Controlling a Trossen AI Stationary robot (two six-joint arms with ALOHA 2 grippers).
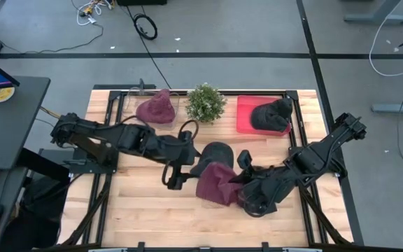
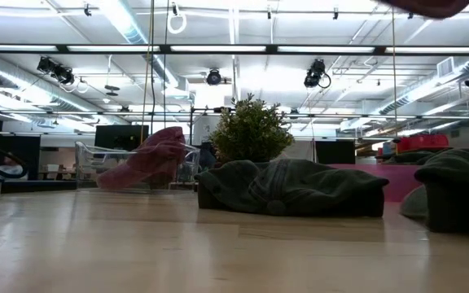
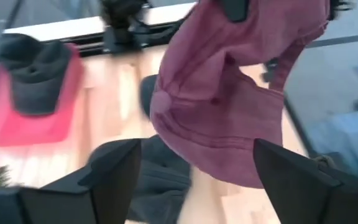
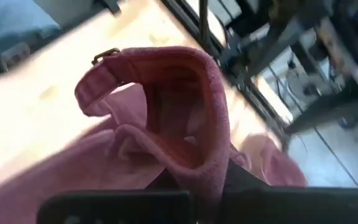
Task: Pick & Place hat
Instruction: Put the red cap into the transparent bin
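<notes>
A maroon hat (image 1: 214, 183) hangs above the table's middle, and my right gripper (image 1: 240, 190) is shut on it. In the low view only its lower edge (image 2: 430, 6) shows, at the top. My left gripper (image 1: 175, 175) stands open just to the hat's left, its fingers (image 3: 114, 177) apart with nothing between them. A dark hat (image 1: 215, 152) lies flat on the table under and behind the maroon one. A second maroon hat (image 1: 156, 108) sits in a clear box at the far left. Another dark hat (image 1: 271, 113) rests on a red tray (image 1: 245, 115). My right gripper pinches the maroon hat's rim (image 4: 213, 168) between its two fingers, next to the back opening with the buckle strap (image 4: 104, 57). The fingers slant down from the table's right side. The hat hangs slack below them (image 3: 229, 112), clear of the table.
A small potted plant (image 1: 205, 103) stands at the far middle, between the clear box and the red tray. Bare wood lies along the near edge (image 1: 152, 210). A monitor stand (image 1: 5, 119) is off the table's left side.
</notes>
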